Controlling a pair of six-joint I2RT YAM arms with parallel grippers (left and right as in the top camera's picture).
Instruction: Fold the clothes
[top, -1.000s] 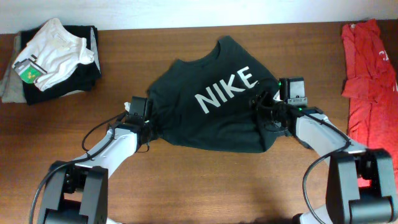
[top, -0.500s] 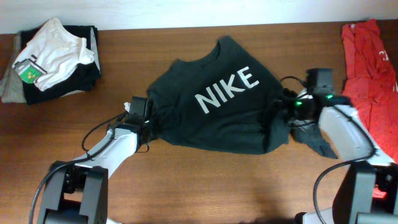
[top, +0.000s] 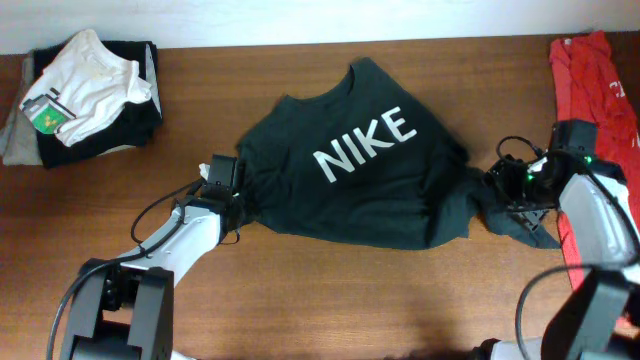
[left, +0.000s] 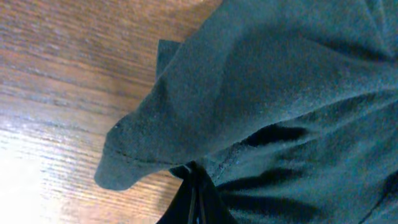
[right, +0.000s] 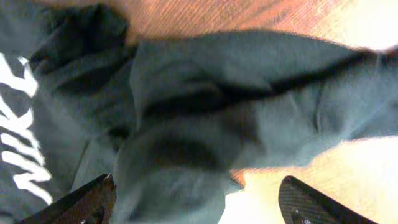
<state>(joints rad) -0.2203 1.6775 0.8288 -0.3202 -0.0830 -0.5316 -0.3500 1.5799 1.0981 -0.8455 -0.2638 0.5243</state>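
Lying spread on the bench (top: 300, 290), the black NIKE T-shirt (top: 350, 190) has its left edge pinched in the closed left tool (left: 194, 196); the right tool (top: 512, 188) stands jaws apart over the crumpled right sleeve.

Open lane on bare table (top: 200, 80) between clothes pile (top: 85, 95) and black T-shirt (top: 350, 170); front strip between arm bases free; right side tight: sleeve (top: 528, 228) spread close to red T-shirt (top: 590, 120), right gripper (top: 507, 186) above it.

black NIKE T-shirt (top: 345, 200) rumpled at centre, white lettering up, red T-shirt (top: 585, 100) spread far right
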